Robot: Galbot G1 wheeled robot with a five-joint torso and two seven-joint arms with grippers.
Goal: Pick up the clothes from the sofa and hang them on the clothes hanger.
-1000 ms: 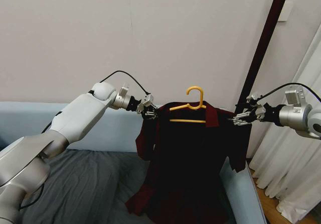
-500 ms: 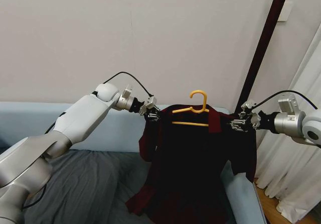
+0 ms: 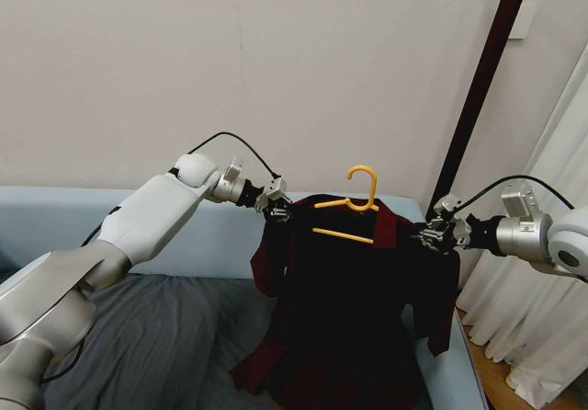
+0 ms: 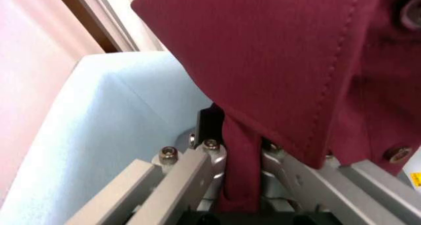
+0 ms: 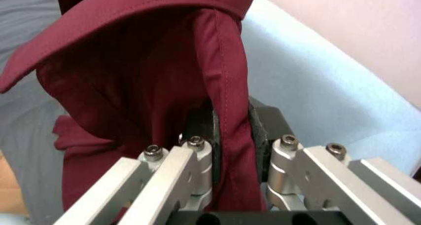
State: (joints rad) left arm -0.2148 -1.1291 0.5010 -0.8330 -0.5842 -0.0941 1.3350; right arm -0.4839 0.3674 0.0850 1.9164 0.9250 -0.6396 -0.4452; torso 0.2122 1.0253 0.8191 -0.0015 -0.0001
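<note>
A dark red shirt (image 3: pixel 354 309) hangs spread in the air above the sofa, with a yellow hanger (image 3: pixel 354 206) tilted inside its collar. My left gripper (image 3: pixel 277 205) is shut on the shirt's left shoulder; the left wrist view shows the red cloth (image 4: pixel 240 170) pinched between the fingers. My right gripper (image 3: pixel 429 236) is shut on the right shoulder, and the red fabric (image 5: pixel 230 151) is clamped between its pads in the right wrist view. The shirt's lower hem trails down to the sofa seat.
The light blue sofa (image 3: pixel 197 235) runs along the wall, with a grey cover (image 3: pixel 138 346) on its seat. A dark wooden rack post (image 3: pixel 478 88) rises at the right, beside white curtains (image 3: pixel 551 290). Wooden floor (image 3: pixel 491 387) shows at the lower right.
My right gripper has moved left and down and shut on its shoulder of the shirt. The yellow hanger has tilted, its right end lower. The left gripper holds nearly still.
</note>
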